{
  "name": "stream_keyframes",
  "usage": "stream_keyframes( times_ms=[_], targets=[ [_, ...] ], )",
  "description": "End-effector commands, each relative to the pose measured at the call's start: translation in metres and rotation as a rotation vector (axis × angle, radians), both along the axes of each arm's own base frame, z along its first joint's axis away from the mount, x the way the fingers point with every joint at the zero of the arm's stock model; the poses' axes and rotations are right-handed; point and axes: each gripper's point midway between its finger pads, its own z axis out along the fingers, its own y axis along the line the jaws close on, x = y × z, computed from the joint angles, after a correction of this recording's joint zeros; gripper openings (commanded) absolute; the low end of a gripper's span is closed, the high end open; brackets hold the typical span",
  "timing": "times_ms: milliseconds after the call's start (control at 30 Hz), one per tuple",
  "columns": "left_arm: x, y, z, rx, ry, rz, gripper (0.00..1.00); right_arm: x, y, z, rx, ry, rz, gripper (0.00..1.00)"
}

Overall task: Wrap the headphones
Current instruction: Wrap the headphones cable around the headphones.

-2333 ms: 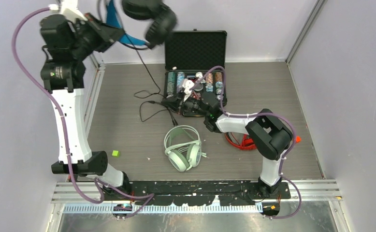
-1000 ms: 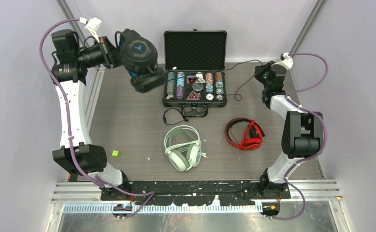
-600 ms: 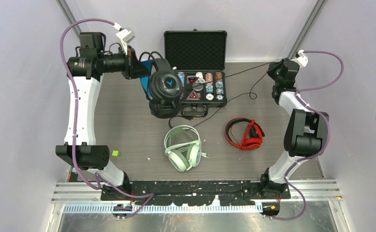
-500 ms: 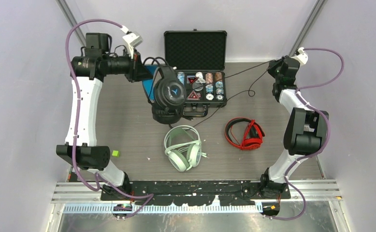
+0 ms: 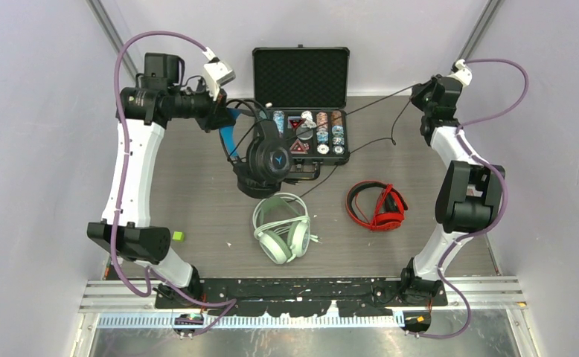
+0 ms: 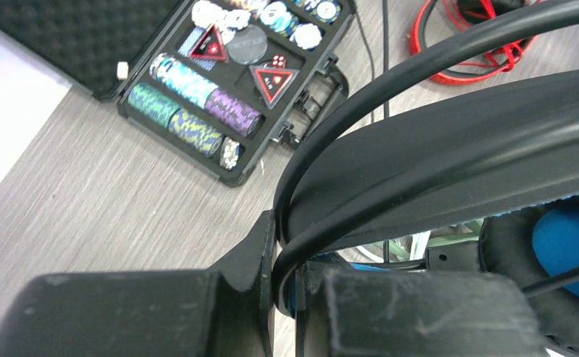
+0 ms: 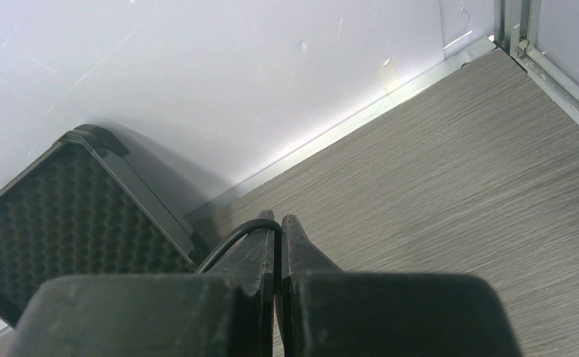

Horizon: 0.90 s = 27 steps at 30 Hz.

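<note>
black headphones (image 5: 267, 158), hanging upright, earcups downward

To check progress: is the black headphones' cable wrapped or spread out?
Spread out, not wrapped. The black cable runs loose from the black headphones in the left gripper across to the right gripper, which pinches it.

Black headphones (image 6: 458, 149): earcup cut off at right edge. Red headphones (image 6: 498, 52): cropped at top edge. Case (image 7: 56, 216): lid cropped left.
</note>
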Motion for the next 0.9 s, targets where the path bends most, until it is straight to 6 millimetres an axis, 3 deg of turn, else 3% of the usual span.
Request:
stream_keyframes(
  times_ms=[0,200,467,667,767,867],
  targets=[
    [-0.05,-0.004,0.022,-0.031,-0.013,-0.108,0.0,0.006,-0.049,0.025,-0.061,-0.053,-0.154,0.01],
    [-0.035,0.01,-0.009,0.212,-0.024,-0.025,0.0,0.008,-0.032,0.055,-0.046,-0.082,-0.062,0.0],
    [-0.011,0.018,-0.036,0.359,-0.084,0.122,0.0,0.0,0.004,0.093,-0.024,-0.013,0.098,0.0],
    [-0.008,0.045,-0.071,0.537,-0.034,0.224,0.0,-0.005,0.017,0.134,-0.086,-0.054,0.138,0.0],
    [-0.011,0.042,-0.072,0.537,-0.055,0.219,0.0,-0.003,0.023,0.144,-0.074,-0.059,0.162,0.01],
    [-0.013,0.036,-0.076,0.566,-0.087,0.222,0.0,-0.004,0.041,0.148,-0.041,-0.063,0.204,0.0]
  ],
)
